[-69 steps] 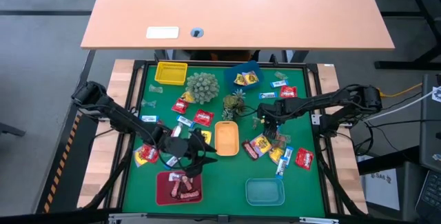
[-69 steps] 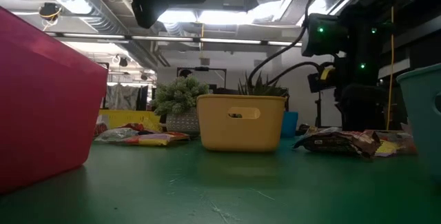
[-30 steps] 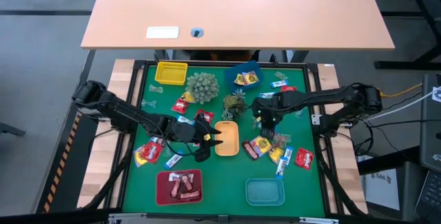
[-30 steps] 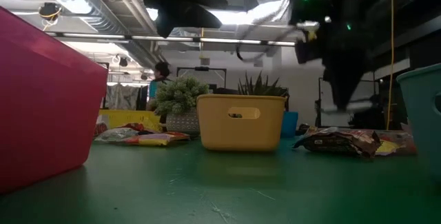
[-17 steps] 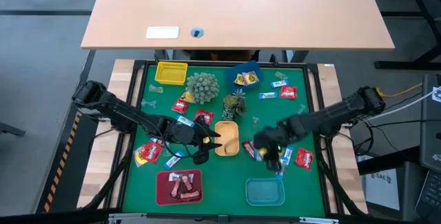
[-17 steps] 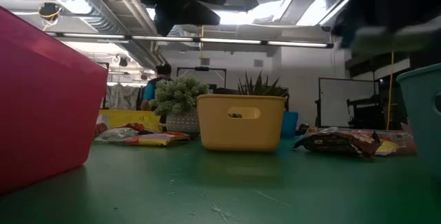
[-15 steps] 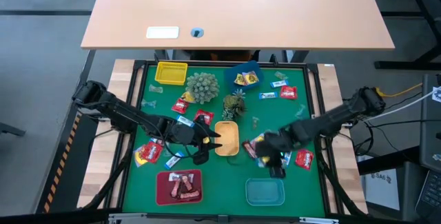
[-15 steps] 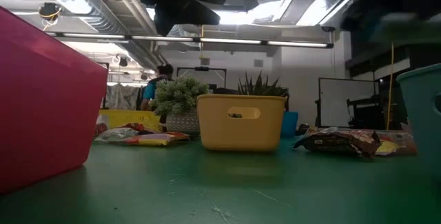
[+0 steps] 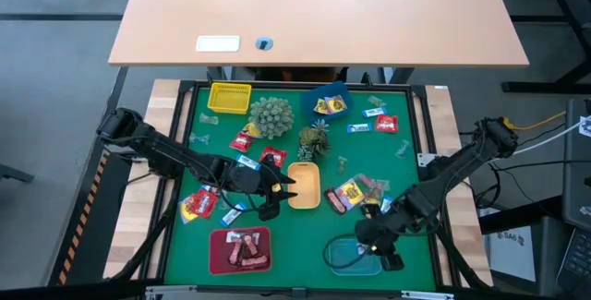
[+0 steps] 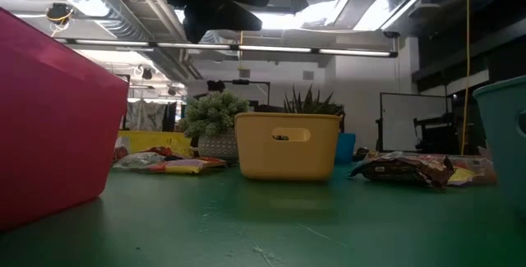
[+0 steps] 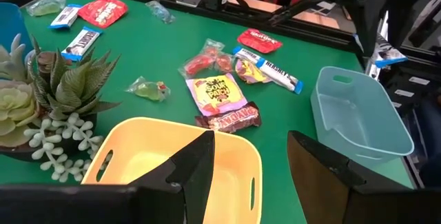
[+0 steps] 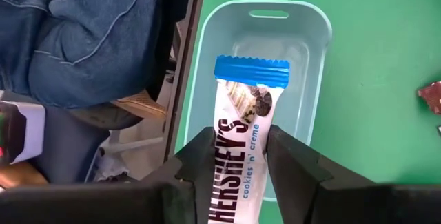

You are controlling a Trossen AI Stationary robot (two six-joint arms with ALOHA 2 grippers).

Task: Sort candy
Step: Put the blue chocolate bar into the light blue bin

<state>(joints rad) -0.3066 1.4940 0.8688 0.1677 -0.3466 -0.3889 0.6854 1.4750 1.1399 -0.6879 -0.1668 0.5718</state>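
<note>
The right claw (image 12: 238, 156) is clenched on a blue-and-white wrapped cookies-and-cream bar (image 12: 241, 141) and hangs directly above the pale teal rectangular plastic tray (image 9: 351, 256) at the near right of the green-covered desk (image 9: 295, 235). The step in hand appears to be the drop into this tray. To do it well, the bar should be centred over the tray's open floor, clear of the rim; in the right wrist view its blue end sits over the middle of the tray. A low release would probably keep the light wrapper from bouncing out, and the tray, being light plastic, may shift if the claw touches its wall.

The left claw (image 11: 248, 158) is released, its fingers spread and grasping nothing, poised at the left edge of the yellow-orange plastic tray (image 9: 304, 186) at the desk's centre.

Containers:
- Teal tray: empty, as far as its visible floor shows.
- Yellow-orange tray: empty.
- Dark red tray (image 9: 240, 249), near left: holds several brown-pink wrapped pieces.
- Blue tray (image 9: 328, 102), far centre: holds yellow wrapped pieces.
- Yellow mesh basket (image 9: 229, 98), far left: contents cannot be told.

Loose candy (image 9: 349, 193) of mixed colours lies between the trays.
</note>
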